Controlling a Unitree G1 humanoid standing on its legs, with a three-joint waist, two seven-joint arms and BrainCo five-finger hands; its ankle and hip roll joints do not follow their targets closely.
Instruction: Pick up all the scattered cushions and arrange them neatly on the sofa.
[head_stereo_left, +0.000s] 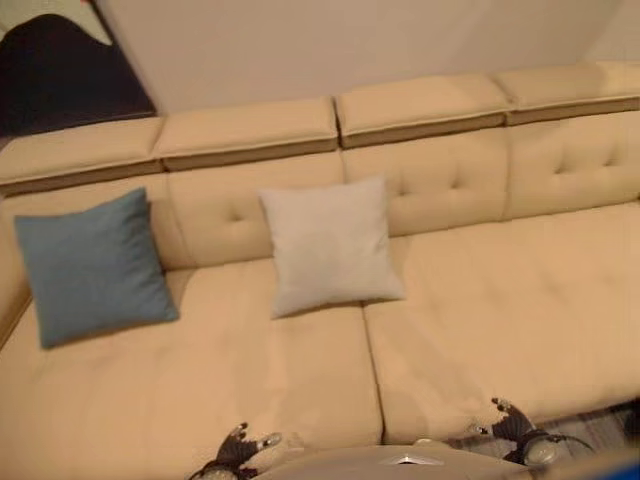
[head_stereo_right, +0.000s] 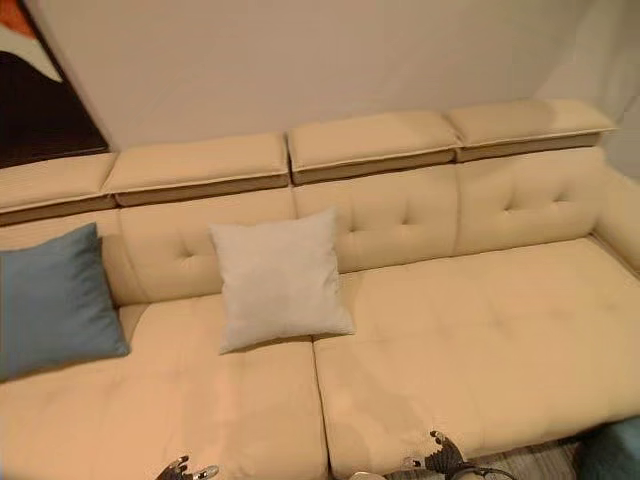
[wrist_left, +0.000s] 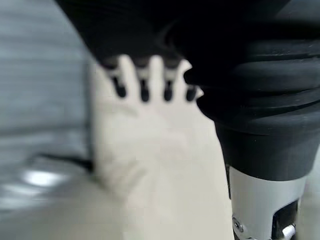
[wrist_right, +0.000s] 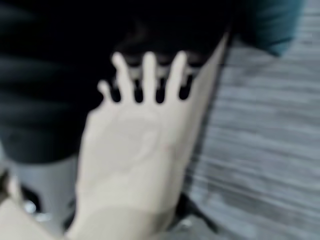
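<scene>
Currently – cushions: 3 (two blue cushions (head_stereo_left: 92, 266), white cushion (head_stereo_left: 331, 246)) | sofa (head_stereo_left: 500, 300): 1

- Looks like a home living room.
- Long beige tufted sofa (head_stereo_left: 440, 300) with padded headrests, set against a plain pale wall (head_stereo_left: 350, 40).
- Blue cushion (head_stereo_left: 92, 265) and off-white cushion (head_stereo_left: 330, 245) propped on the sofa's backrest.
- Grey plank floor (wrist_right: 270, 150) in front of the sofa.
- Dark framed picture (head_stereo_left: 60, 75) behind the sofa's end.
</scene>
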